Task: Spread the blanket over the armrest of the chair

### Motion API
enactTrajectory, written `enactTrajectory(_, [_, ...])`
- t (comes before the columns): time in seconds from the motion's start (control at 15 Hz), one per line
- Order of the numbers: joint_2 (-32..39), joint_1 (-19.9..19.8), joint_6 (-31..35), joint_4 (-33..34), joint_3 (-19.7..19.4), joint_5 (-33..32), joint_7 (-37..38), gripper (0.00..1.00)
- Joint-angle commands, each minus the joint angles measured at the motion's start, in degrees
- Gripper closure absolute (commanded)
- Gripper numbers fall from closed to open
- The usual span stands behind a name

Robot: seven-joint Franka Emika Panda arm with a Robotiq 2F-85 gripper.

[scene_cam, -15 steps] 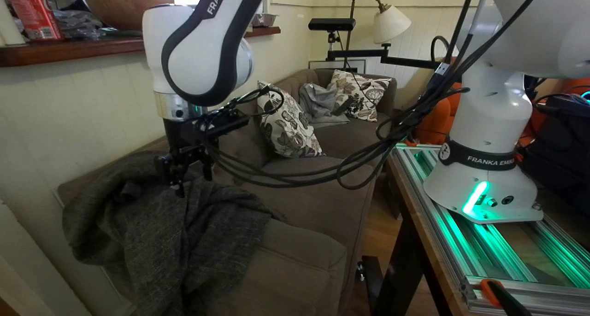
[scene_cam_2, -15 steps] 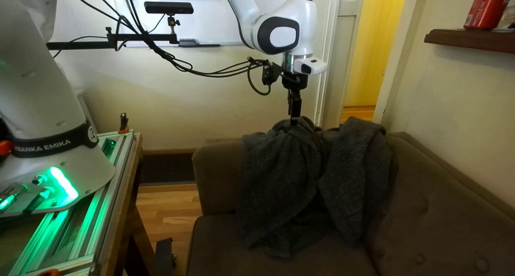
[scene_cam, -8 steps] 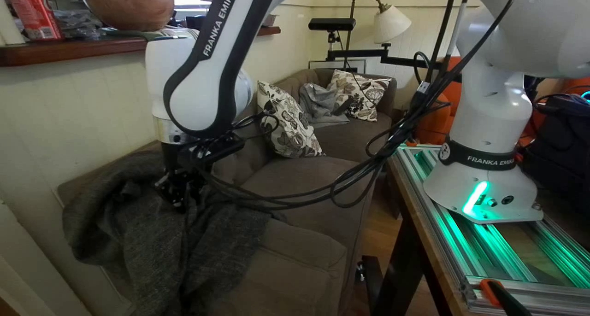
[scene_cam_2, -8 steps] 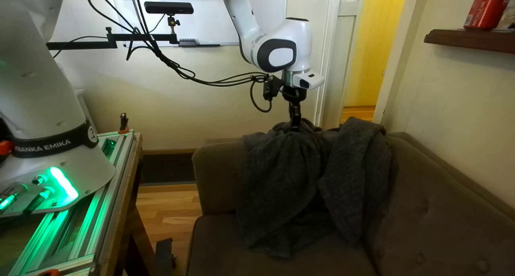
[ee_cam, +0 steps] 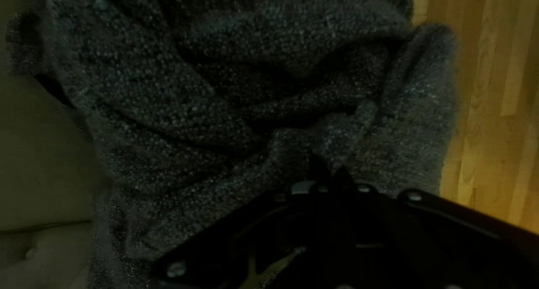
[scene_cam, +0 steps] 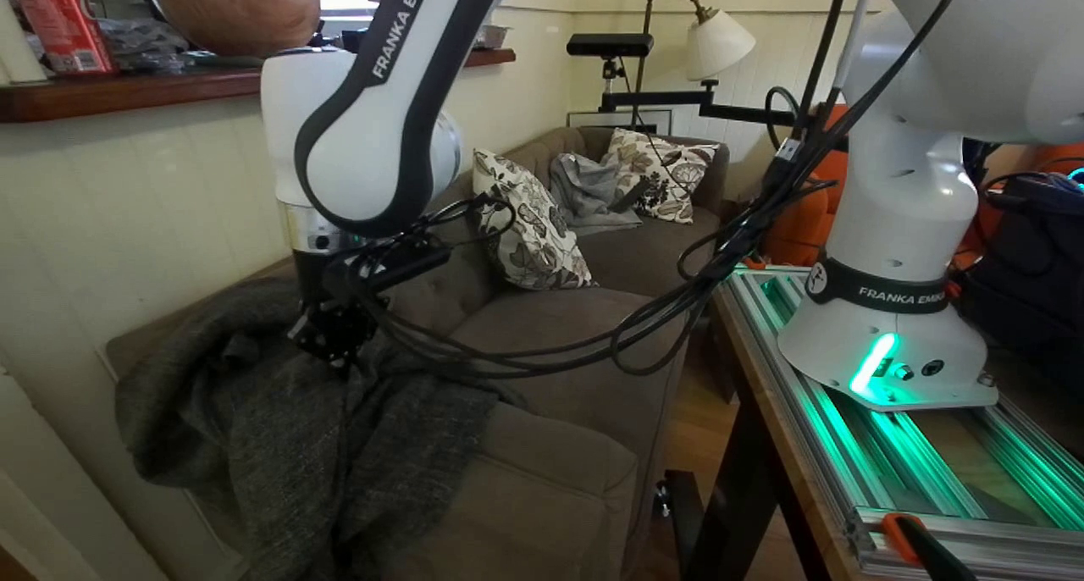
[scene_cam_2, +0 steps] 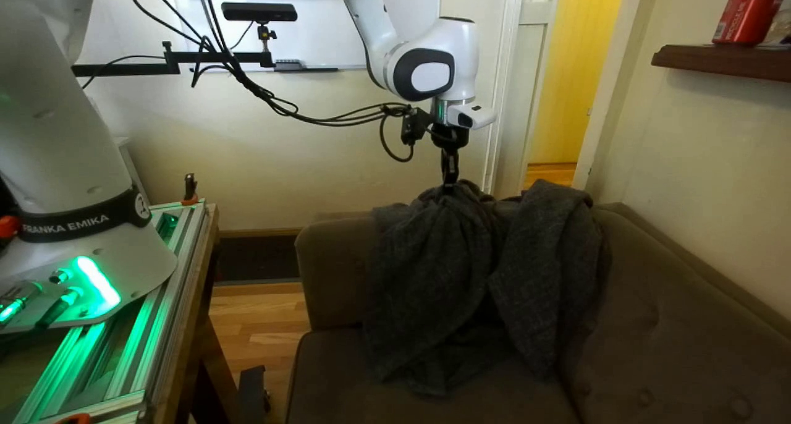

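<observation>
The blanket (ee_cam: 236, 91) bunches — one fold pinched between the fingers (ee_cam: 319, 169).

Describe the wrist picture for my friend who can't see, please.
In dim light, a black gripper seems to pinch a fold of a rumpled grey blanket. Part of the couch shows at left, wooden floor at right.

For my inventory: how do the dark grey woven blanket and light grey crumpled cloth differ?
The dark grey woven blanket is darker than the light grey crumpled cloth. The blanket drapes over a brown armrest; the cloth lies beside a patterned cushion. The black gripper pinches the blanket, not the cloth. Both are creased.
</observation>
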Motion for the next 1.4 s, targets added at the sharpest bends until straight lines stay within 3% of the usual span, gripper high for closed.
enactTrajectory(0.0, [-12.0,-0.1,-7.3,-10.6,0.8,2.3,0.0,0.99])
enactTrajectory(0.2, [-20.3,-0.8,-14.5,-17.7,1.1,2.8,0.3,0.99])
enactTrajectory(0.4, [-28.8,-2.8,-23.8,-24.5,2.7,7.8,-2.6,0.99])
enactTrajectory(0.73, [-41.3,-3.9,-40.0,-35.8,2.9,18.3,-13.4,0.99])
enactTrajectory(1.07, [-42.1,-5.3,-50.3,-40.9,0.7,24.1,-20.1,0.99])
enactTrajectory(1.13, [-41.2,-5.7,-51.5,-40.9,0.4,24.5,-21.1,0.71])
enactTrajectory(1.2, [-41.1,-5.9,-50.2,-41.2,0.5,24.4,-20.9,0.70])
enactTrajectory(1.33, [-41.4,-6.3,-50.1,-40.3,0.3,24.8,-21.4,0.57])
